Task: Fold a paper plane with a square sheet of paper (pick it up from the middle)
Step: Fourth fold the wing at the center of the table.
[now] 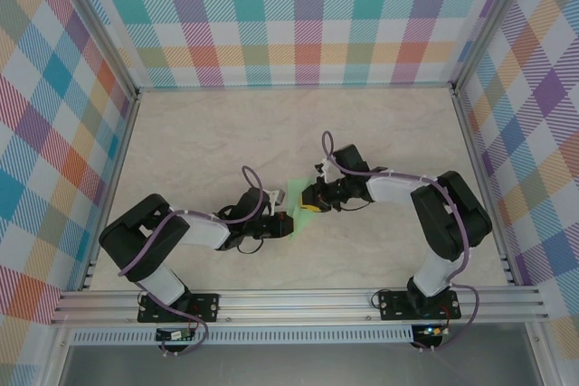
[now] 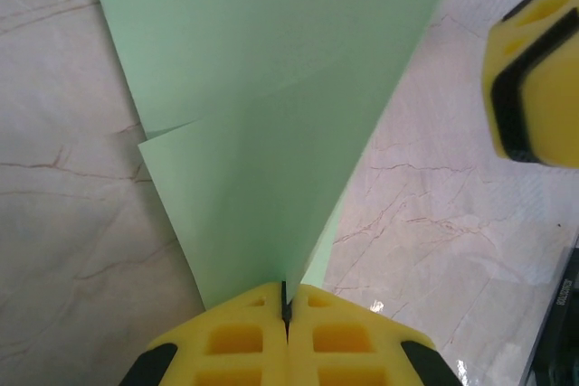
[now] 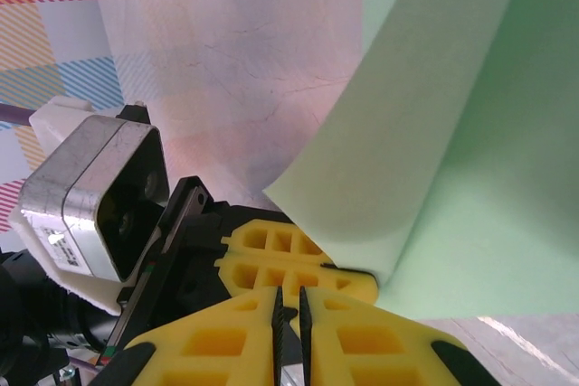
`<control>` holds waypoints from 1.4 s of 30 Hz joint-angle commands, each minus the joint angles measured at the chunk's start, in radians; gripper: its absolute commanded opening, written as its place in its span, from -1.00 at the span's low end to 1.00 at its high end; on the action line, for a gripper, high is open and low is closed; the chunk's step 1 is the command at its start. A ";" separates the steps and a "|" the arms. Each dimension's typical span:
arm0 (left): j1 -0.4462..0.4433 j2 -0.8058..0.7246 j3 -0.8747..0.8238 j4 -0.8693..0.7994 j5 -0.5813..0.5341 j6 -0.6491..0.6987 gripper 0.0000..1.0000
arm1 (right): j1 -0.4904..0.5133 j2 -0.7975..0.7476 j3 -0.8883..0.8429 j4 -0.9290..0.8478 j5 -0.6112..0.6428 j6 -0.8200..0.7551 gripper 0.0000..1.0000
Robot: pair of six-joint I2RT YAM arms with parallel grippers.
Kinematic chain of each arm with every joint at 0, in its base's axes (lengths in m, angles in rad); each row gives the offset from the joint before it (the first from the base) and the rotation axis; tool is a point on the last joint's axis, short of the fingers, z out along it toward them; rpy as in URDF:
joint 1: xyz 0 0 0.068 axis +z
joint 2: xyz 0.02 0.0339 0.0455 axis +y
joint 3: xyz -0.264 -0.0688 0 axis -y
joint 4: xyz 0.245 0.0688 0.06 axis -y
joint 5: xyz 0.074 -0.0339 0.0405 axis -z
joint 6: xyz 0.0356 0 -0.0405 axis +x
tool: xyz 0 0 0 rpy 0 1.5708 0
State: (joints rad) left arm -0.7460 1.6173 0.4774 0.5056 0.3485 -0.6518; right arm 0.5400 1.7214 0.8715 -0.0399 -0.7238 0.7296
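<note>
Pale marbled tabletop [image 1: 199, 133], boxed in by pastel plaid walls [image 1: 289, 15] on a metal frame [image 1: 298, 300].

Seen from above: left arm [image 1: 181, 232] reaching in from 7 o'clock and right arm [image 1: 425, 205] from 5 o'clock, tips nearly meeting just below centre. Between the tips, a light green plane [image 1: 298, 214], small and partly covered. Left gripper [image 1: 282, 221] at its 8 o'clock side, right gripper [image 1: 310, 202] at its 2 o'clock side.

Seen from the left wrist: yellow left fingers [image 2: 244, 341] at 6 o'clock, pressed together with a narrow end of the plane pinched between them. Green paper fanning out toward 12 o'clock, widening away from the grip, with the edge of a folded layer slanting across near 9 o'clock. At 2 o'clock, a yellow and black finger of the right gripper over bare tabletop, just beside the paper's edge, not touching it.

Seen from the right wrist: yellow right fingers [image 3: 226, 341] at 6 o'clock, almost together, only a thin slit between the ribbed pads and nothing visible inside it. Green paper spread from 1 to 4 o'clock, one flap curling upward. Just beyond, the left fingers, and at 9 o'clock a boxy grey camera [image 3: 90, 196].
</note>
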 commanded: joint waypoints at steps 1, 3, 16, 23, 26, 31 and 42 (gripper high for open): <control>0.025 0.013 -0.018 0.041 0.035 -0.024 -0.94 | 0.010 0.027 0.029 0.053 -0.027 0.031 -0.69; 0.034 0.012 -0.022 0.050 0.041 -0.036 -0.95 | 0.011 0.045 0.038 0.063 -0.030 0.039 -0.69; 0.071 0.028 -0.023 0.059 0.085 -0.066 -0.94 | 0.015 0.116 0.076 0.114 -0.032 0.082 -0.69; 0.086 0.036 -0.016 0.074 0.123 -0.067 -0.95 | 0.026 0.125 0.086 0.129 -0.042 0.088 -0.67; 0.093 0.040 -0.013 0.079 0.136 -0.069 -0.95 | 0.031 0.129 0.090 0.112 -0.023 0.083 -0.67; 0.102 0.061 -0.001 0.080 0.163 -0.070 -0.95 | 0.031 0.153 0.106 0.102 0.002 0.077 -0.67; 0.109 0.112 0.024 0.077 0.198 -0.074 -0.97 | 0.031 0.184 0.133 0.039 0.104 0.061 -0.66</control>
State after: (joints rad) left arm -0.6479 1.6955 0.4885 0.5835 0.5358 -0.7200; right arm 0.5652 1.8919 0.9867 0.0269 -0.6544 0.8040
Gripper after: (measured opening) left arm 0.040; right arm 0.169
